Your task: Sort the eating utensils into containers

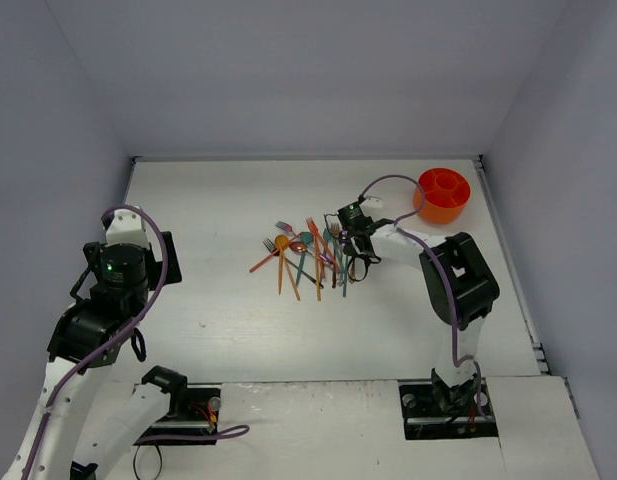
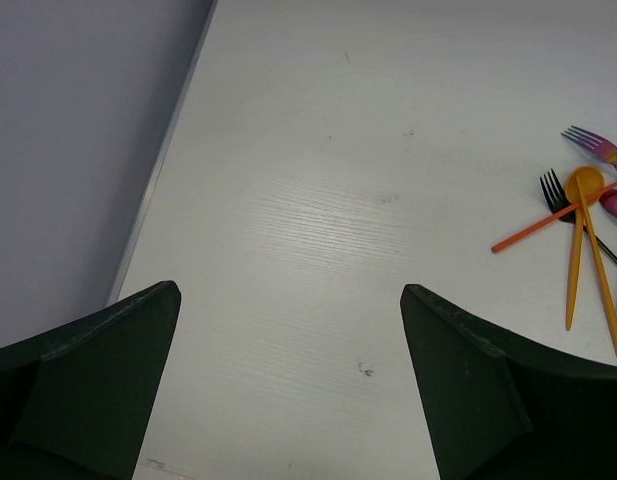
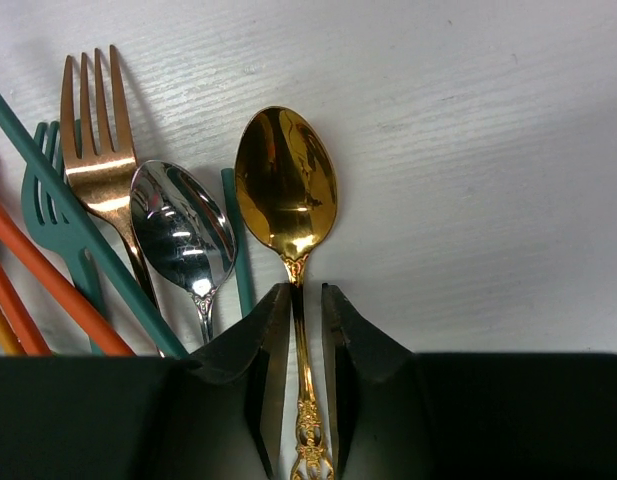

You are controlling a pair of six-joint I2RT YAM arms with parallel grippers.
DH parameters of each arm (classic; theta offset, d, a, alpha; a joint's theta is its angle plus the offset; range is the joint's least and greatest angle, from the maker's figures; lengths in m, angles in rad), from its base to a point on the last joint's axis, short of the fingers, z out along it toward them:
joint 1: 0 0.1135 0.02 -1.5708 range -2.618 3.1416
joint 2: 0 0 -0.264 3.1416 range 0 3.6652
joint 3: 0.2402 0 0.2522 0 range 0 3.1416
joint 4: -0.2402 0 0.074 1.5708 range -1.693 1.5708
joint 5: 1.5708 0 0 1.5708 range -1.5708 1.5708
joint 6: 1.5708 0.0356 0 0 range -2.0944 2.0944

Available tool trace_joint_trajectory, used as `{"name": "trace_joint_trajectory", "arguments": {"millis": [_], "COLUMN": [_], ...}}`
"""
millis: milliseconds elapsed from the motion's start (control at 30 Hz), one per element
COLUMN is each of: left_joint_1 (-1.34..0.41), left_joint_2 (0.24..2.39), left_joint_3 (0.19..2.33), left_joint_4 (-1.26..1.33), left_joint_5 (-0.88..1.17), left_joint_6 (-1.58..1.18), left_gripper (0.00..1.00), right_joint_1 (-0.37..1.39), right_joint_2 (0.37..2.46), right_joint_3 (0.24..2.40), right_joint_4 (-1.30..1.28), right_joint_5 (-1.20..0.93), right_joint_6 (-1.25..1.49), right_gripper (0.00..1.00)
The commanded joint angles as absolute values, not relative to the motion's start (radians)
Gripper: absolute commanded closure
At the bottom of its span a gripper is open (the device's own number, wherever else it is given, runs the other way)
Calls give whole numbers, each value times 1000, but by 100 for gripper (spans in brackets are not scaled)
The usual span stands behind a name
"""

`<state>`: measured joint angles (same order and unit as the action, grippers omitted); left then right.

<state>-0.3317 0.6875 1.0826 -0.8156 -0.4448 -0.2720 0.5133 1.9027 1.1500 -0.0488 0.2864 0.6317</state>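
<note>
Straddling the handle of the gold spoon (image 3: 286,190), the right pincer (image 3: 305,296) sits narrowly apart; the left pincer (image 2: 290,290) gapes wide. Squeeze centred, then lift straight.

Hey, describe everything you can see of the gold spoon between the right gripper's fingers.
The gold spoon looks like shiny, mirror-like metal, with an oval bowl pointing away from the gripper and a slim handle ending in ornate scrollwork. It lies flat on the white table at the edge of the utensil pile, beside a silver spoon. The right gripper straddles its handle closely. Whether the fingers already pinch it is unclear.
</note>
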Motion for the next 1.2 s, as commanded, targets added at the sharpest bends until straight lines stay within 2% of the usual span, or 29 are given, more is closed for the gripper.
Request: {"name": "trace_joint_trajectory", "arguments": {"millis": [0,100,400,600,700,800,933,1167], "left_joint_1": [-334,-333,-333,-334,-334,-334,-334,-334], "left_joint_2": [690,686,668,663,678,685,696,727], "left_joint_3": [1087,1086,1070,1027,1009,1000,998,1003], "left_joint_4": [-795,-794,-792,-782,-767,-741,-718,-719], "left_joint_5": [-441,-440,-451,-449,-439,-420,-402,-392], "left_joint_6": [-290,-291,-293,-313,-318,-322,-321,-319], "left_gripper": [9,9,9,9,9,9,9,9], "right_joint_1": [522,520,474,295,212,114,-28,-134], "right_joint_2": [1903,1887,1692,1457,1410,1407,1439,1543], "right_joint_3": [1170,1167,1169,1133,1124,1136,1156,1185], "right_joint_4": [-38,-38,-35,89,178,248,355,535], "right_joint_5": [347,370,468,437,440,371,180,37], "right_joint_6": [649,638,513,333,261,198,138,88], "right_gripper": [89,100,100,100,100,100,100,100]}}
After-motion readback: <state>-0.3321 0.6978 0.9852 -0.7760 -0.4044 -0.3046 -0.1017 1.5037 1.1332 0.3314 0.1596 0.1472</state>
